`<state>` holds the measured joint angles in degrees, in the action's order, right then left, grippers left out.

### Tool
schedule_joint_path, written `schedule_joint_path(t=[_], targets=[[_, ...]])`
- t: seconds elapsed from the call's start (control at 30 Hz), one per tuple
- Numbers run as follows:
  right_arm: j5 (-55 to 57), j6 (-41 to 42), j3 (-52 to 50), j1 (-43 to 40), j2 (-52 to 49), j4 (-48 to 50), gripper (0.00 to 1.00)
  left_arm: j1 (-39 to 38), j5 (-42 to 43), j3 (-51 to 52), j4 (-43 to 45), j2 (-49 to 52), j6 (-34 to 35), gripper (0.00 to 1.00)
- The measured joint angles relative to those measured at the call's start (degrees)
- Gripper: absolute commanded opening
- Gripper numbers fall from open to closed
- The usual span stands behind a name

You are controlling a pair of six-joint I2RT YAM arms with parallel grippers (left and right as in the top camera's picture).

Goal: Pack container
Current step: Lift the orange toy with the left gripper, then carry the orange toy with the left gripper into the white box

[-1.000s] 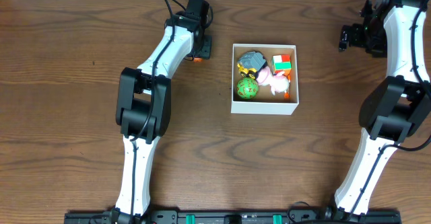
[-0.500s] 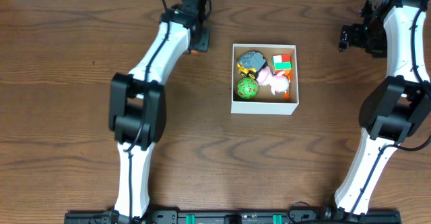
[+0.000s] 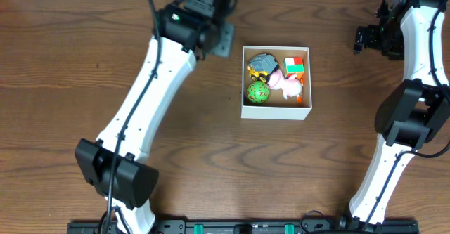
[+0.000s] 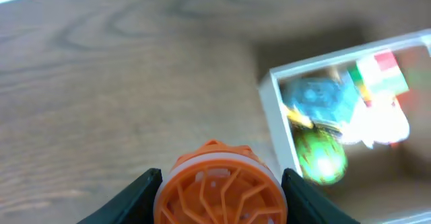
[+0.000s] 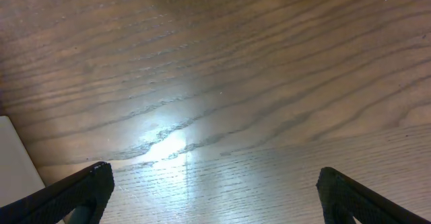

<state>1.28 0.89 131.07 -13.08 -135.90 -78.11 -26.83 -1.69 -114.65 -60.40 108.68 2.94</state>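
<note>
Left jaws: closed on a round orange toy [image 4: 219, 187] with ribs on its top; one black finger [image 4: 135, 198] presses on each side of it.
Left gripper [image 4: 219, 194]: it holds the toy up in the air, and the wrist camera looks down past it to the wood and the box.
Left gripper from above: it [image 3: 221, 40] looks blurred, just beside the far left corner of the container, not over it; the orange toy is hidden there.
Right jaws: wide apart, with nothing between the two fingers [image 5: 81, 192], only bare wood under them.
Right gripper [image 3: 365, 39]: at the far right side, well apart from the container.
Container [image 3: 276, 112]: a square box, white outside, flat on the table [image 3: 70, 86] in the middle, between the two arms.
Inside the container: a green ball [image 3: 258, 92] at the near left, a grey and yellow toy [image 3: 262, 64] at the far left, a pink toy [image 3: 287, 85] to the right of the ball, and a cube [image 3: 295, 65] in red, green and white at the far right.
Container in the left wrist view: blurred, its white wall [image 4: 279, 136] is to the right of the orange toy.
</note>
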Motion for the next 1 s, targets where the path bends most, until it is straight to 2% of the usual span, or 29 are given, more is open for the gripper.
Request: schedule_joint_path(t=[0.43,0.83,1.0], targets=[[0.00,0.00,0.00,0.00,0.00,0.02,0.99,-10.58,0.28,1.16,-5.16,1.70,1.51,0.54],[0.00,0.00,0.00,0.00,0.00,0.00,0.99,-12.79,5.68,12.63,8.15,3.76,2.89,0.54],[0.00,0.00,0.00,0.00,0.00,0.00,0.99,-12.76,7.65,13.40,9.53,6.23,3.08,0.55]])
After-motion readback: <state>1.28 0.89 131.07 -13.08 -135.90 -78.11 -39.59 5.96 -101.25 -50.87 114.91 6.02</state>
